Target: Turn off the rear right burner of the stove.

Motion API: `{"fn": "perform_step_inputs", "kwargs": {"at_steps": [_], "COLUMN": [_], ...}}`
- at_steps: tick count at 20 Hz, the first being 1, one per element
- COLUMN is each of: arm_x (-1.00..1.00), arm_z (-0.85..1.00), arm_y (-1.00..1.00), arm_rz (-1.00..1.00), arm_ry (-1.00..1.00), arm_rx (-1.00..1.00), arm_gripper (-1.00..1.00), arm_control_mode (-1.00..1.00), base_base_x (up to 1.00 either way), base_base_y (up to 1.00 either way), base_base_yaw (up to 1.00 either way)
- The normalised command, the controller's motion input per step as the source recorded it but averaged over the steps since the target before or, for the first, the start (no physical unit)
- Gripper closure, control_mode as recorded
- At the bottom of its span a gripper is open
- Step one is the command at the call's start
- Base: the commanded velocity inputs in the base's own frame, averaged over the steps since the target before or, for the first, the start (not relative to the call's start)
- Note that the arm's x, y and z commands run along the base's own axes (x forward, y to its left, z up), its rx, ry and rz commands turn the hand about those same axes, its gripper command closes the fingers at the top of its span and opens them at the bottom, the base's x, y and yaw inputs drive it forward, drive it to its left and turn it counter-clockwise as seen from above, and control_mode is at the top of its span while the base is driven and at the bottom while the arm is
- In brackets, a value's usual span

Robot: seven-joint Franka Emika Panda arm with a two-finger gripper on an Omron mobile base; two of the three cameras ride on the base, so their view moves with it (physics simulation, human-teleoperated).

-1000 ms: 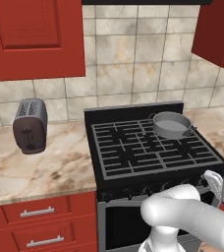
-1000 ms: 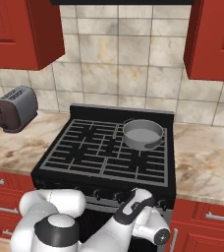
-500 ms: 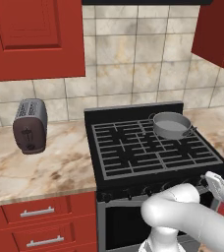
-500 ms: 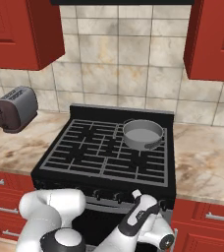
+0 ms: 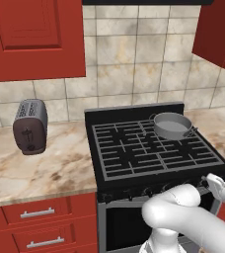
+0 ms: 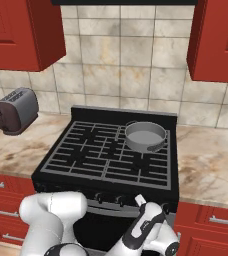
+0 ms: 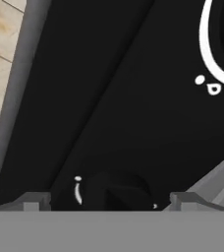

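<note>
The stove (image 5: pixel 154 153) runs lengthwise along the counter, knobs facing me. Its rear right burner (image 5: pixel 171 129) sits under a grey pot (image 5: pixel 171 125). My gripper (image 7: pixel 104 199) hangs at the black front panel, fingers spread around a dark knob (image 7: pixel 115 191).

Kitchen: stove (image 5: pixel 154 148), red cabinets (image 5: pixel 33 37)

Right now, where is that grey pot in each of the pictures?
Left base view: the pot sits at the stove's back right, right of centre in the picture.
Right base view: the pot is just right of centre, again on the back right grate.
Hand view: not in it; that one looks close at the black stove front.
Shared landmark: the toaster, left of the stove in both base views.
</note>
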Motion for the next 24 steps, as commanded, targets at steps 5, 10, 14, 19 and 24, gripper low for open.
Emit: {"fn": "perform_step_inputs", "kwargs": {"at_steps": [5,10,14,19,24], "arm_x": [0.32,0.20,0.00,0.03,0.04], "arm_z": [0.00,0.01,0.00,0.00,0.00], "arm_y": [0.17,0.01,0.00,0.00,0.00], "arm_rz": [-0.05,-0.08,-0.09,-0.07,-0.08], "arm_ry": [0.00,0.00,0.00,0.00,-0.01], "arm_rx": [0.00,0.07,0.21,0.25,0.24], "arm_gripper": [1.00,1.00,1.00,1.00,1.00], "arm_control_mode": [-1.00,-1.00,-1.00,-1.00,-1.00], "base_base_x": [0.00,0.00,0.00,0.00,0.00], "base_base_y": [0.00,0.00,0.00,0.00,0.00], "base_base_yaw": [0.00,0.00,0.00,0.00,0.00]}}
